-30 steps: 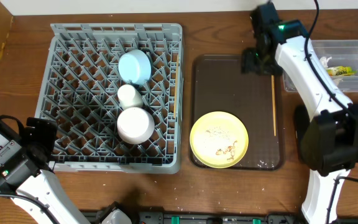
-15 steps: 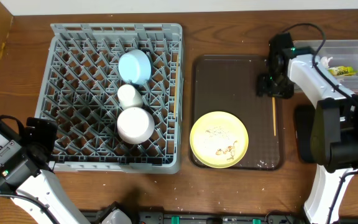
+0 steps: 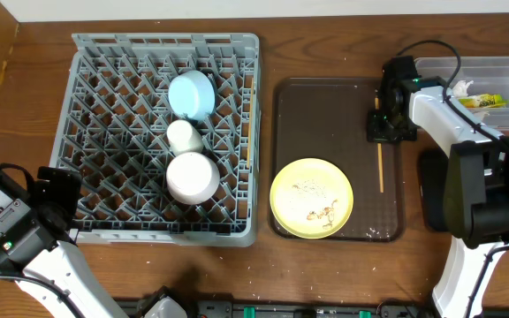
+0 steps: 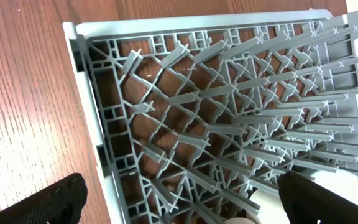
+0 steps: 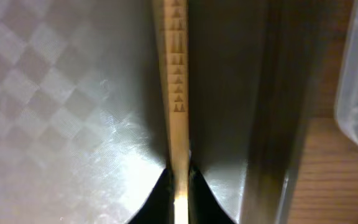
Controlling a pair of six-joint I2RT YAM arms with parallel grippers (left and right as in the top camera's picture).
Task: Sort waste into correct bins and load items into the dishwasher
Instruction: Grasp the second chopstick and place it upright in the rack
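I see the blue bowl point(image 3: 191, 94), cup point(image 3: 184, 135) and pale bowl point(image 3: 192, 177) in the dish rack point(image 3: 104, 62) at left. My right gripper point(image 5: 179, 182) pinches the chopstick point(image 5: 176, 93) on the tray point(image 3: 325, 115), right side; the crumbed yellow plate point(image 3: 311, 198) waits nearer. My left gripper point(image 4: 185, 199) gapes wide. The wrapper point(image 3: 484, 101) looks binned in the clear tub point(image 3: 431, 66), I think

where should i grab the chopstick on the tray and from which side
Near its middle, from straight above, pinched across its narrow width: the chopstick lies flat on the tray beside the right wall, too thin and low for a sideways approach.
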